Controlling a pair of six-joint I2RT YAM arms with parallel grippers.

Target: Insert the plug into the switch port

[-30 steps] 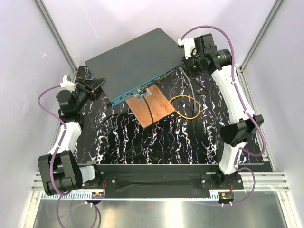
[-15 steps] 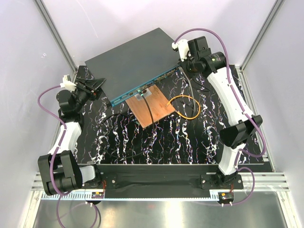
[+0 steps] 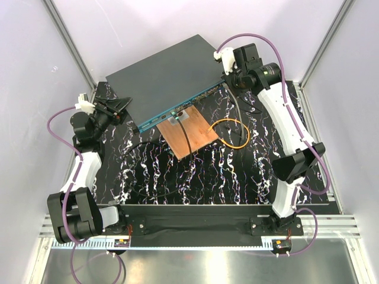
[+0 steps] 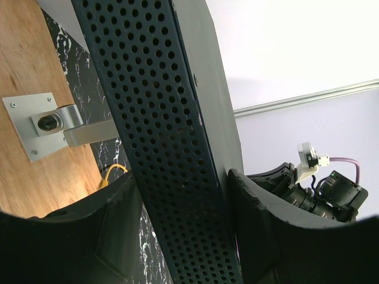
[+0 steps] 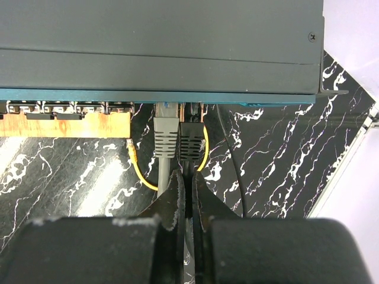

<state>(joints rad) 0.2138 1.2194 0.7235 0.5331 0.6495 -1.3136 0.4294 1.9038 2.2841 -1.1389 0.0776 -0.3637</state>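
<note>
Your right pincer (image 5: 188,182) is clenched on the black cable (image 5: 188,170), directly behind the black plug (image 5: 191,141). The plug sits straight ahead of the fingertips, nose at a socket in the front face of the switch (image 5: 160,47); seating depth cannot be told. A grey plug (image 5: 166,133) is just left of it. Your left pincer (image 4: 180,195) grasps the switch's perforated side, one finger on each face. A wooden board (image 4: 41,77) lies beyond on the table (image 5: 266,160).

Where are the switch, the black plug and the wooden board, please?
switch (image 3: 169,71): top external view, flat top panel.
black plug (image 5: 191,142): right wrist view, ribbed boot.
wooden board (image 3: 200,131): top external view, bare wood.
</note>
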